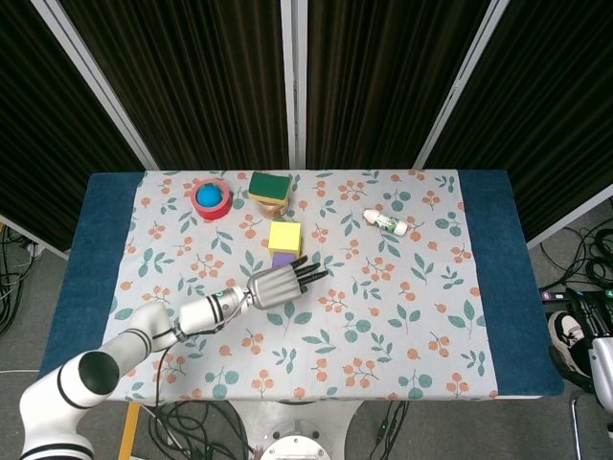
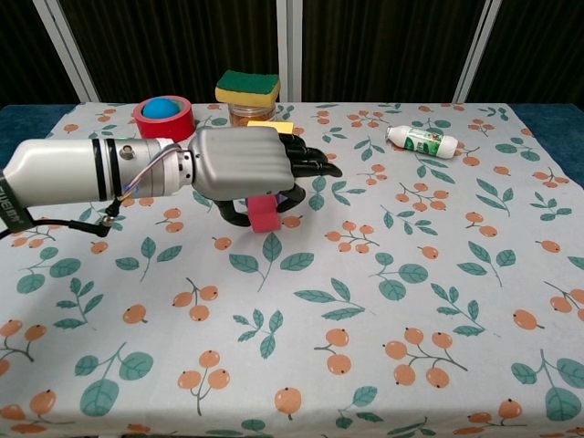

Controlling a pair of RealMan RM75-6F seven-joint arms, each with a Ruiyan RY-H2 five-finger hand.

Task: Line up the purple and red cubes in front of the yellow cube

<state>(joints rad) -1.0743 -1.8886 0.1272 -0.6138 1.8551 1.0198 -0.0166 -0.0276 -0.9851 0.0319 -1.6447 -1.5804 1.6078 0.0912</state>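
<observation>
Left robot hand: the left robot hand [image 2: 245, 164] reaches over the middle of the tabletop [image 1: 412, 316], back upward, dark fingers stretched toward 3 o'clock, and it holds the red cube [image 2: 264, 211] from above between thumb and fingers.
Right robot hand: off the table, at the right edge of the head view.
Red cube: under the palm, only its lower front face showing in the chest view; I cannot tell whether it rests on the cloth or hangs just above it.
Purple cube: the purple cube [image 1: 282, 260] sits touching the yellow cube [image 1: 284, 236] at its 6 o'clock side, a thin strip visible from overhead, the fingers just beside it.
Yellow cube: near the centre of the cloth, largely hidden by the hand in the chest view.
Bystanders: a red tape roll [image 1: 212, 199] with a blue ball in it at 11 o'clock of the yellow cube, a sponge [image 1: 270, 184] on a jar at 12 o'clock, a small white bottle [image 1: 388, 222] toward 2 o'clock.
Step, as I judge it: bringing the red cube to the 6 o'clock end of the row.
Risk: the outstretched fingers could nudge the purple cube and skew the row.
Risk: the hand hides the gap, so the red cube could land off-line or partly on the purple one.
Risk: a release with the thumb dragging could tip or turn the red cube.
</observation>
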